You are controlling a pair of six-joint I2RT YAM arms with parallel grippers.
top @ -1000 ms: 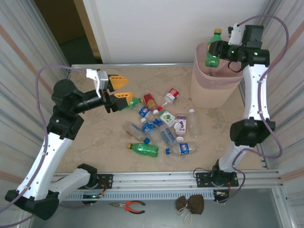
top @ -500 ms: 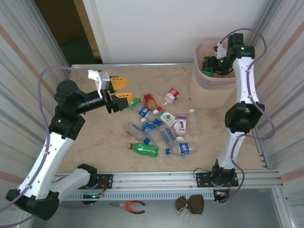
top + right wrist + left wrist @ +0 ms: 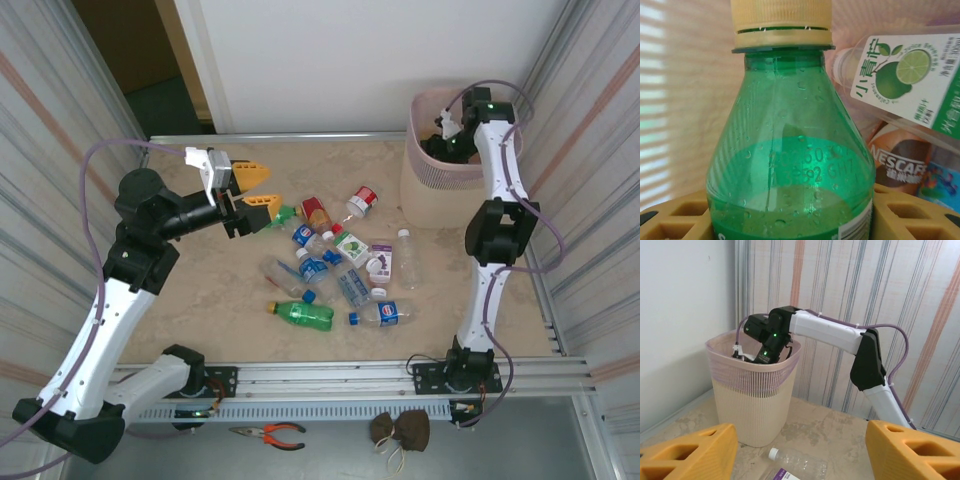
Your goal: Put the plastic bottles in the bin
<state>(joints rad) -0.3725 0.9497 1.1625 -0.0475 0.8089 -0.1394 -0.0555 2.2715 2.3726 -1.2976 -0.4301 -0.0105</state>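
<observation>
Several plastic bottles lie in a heap mid-table, among them a green one [image 3: 303, 314], a blue-labelled one [image 3: 390, 313] and a clear one [image 3: 407, 255]. The bin [image 3: 440, 190] stands at the far right corner. My right gripper [image 3: 446, 142] reaches down inside it, opening around a green bottle [image 3: 790, 150] with a yellow cap, upright between the yellow fingers [image 3: 900, 210]. Behind it in the bin lie a lime-labelled bottle [image 3: 900, 80] and a brown coffee bottle [image 3: 900, 162]. My left gripper [image 3: 268, 187] hovers open left of the heap, nothing between its fingers [image 3: 912, 450].
From the left wrist, the bin [image 3: 752, 400] stands ahead with the right arm [image 3: 830, 335] bent over its rim, and a clear white-capped bottle [image 3: 800, 462] lies below. Striped walls close both sides. Pliers [image 3: 270, 433] and a dark pouch [image 3: 400, 430] lie on the front ledge.
The right arm has carried the green bottle from above the bin's rim down into the bin. The left arm has hardly moved.
</observation>
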